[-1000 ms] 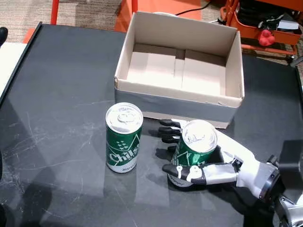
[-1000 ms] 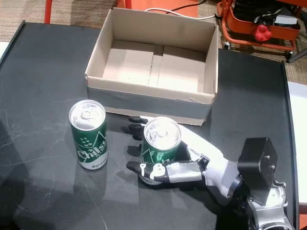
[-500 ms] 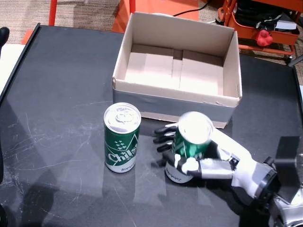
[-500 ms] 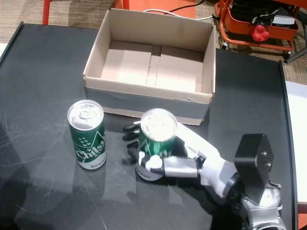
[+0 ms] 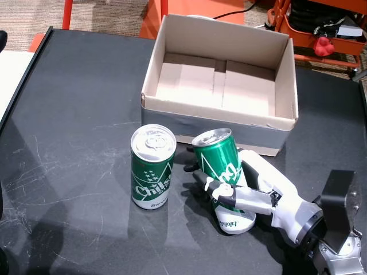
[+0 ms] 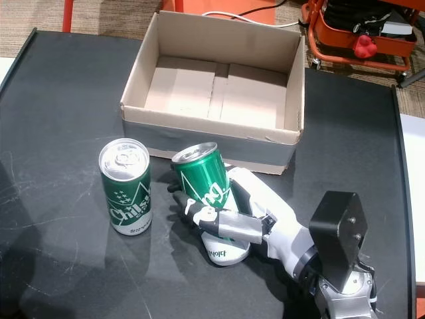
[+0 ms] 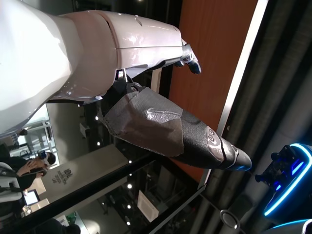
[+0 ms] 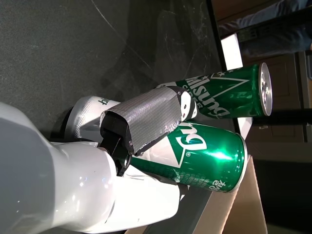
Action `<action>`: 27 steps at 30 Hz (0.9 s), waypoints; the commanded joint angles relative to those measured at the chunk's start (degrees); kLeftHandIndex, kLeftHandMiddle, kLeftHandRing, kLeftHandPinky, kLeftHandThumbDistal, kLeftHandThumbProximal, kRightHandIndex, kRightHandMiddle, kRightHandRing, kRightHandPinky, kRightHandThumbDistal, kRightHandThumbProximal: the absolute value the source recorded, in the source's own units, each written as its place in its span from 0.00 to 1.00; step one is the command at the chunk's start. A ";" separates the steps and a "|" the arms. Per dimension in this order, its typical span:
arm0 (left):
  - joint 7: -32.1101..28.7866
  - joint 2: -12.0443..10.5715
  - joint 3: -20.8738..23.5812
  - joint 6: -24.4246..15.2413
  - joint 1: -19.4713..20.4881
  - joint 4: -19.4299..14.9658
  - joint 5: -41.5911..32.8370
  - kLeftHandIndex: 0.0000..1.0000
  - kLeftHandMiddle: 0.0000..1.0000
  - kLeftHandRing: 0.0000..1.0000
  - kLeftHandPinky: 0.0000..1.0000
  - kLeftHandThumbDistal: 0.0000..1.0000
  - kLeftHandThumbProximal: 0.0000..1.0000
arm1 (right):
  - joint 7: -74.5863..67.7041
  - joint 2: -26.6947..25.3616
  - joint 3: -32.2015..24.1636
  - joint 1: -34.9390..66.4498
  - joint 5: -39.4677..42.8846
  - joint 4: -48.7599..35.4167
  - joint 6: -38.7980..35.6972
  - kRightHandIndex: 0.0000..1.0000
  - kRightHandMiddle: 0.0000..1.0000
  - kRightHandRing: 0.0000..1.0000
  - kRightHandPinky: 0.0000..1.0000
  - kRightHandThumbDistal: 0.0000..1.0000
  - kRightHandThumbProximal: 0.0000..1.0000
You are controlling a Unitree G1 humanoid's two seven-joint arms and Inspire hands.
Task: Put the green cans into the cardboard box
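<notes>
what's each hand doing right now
Left hand: in the left wrist view and just at the left edge of one head view, away from the table; open.
Right hand: fingers shut on a tilted green can.

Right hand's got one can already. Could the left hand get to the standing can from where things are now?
Probably yes. The standing can is upright on the table with bare surface on its left. The right hand and its tilted can sit on the other side. The left hand just shows at the left edge of one head view.
</notes>
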 commanded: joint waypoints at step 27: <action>-2.86 -0.39 -0.11 -2.04 -4.62 7.69 -0.42 1.00 1.00 1.00 0.91 1.00 0.50 | -17.68 -4.07 2.20 -2.94 -7.33 -7.47 -26.79 0.17 0.33 0.55 0.78 0.00 0.08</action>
